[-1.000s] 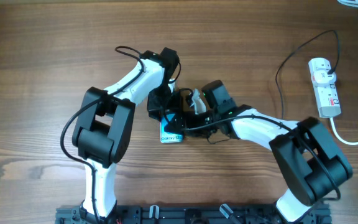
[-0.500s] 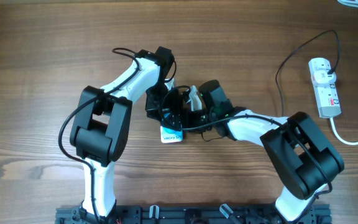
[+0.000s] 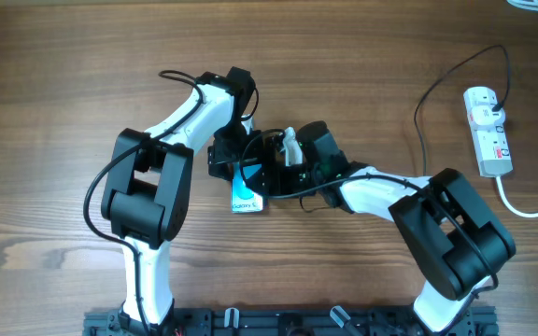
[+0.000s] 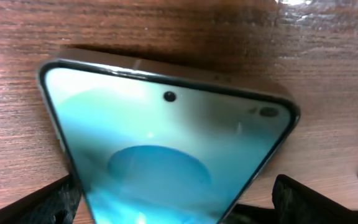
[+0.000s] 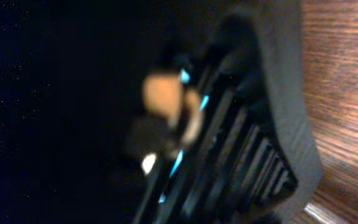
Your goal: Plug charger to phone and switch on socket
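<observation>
Two grippers crowd the phone (image 4: 166, 143), which lies flat on the table (image 3: 63, 75). Fingers (image 4: 328, 202) of the left gripper (image 4: 173, 186) stand wide, one each side of the screen. For the right gripper (image 3: 271, 171) the wrist view is dark and blurred, so I can't tell its spread. It sits just beside the phone. Both socket (image 3: 488, 131) and charger (image 3: 417, 114) lie well apart, off to its right.
</observation>
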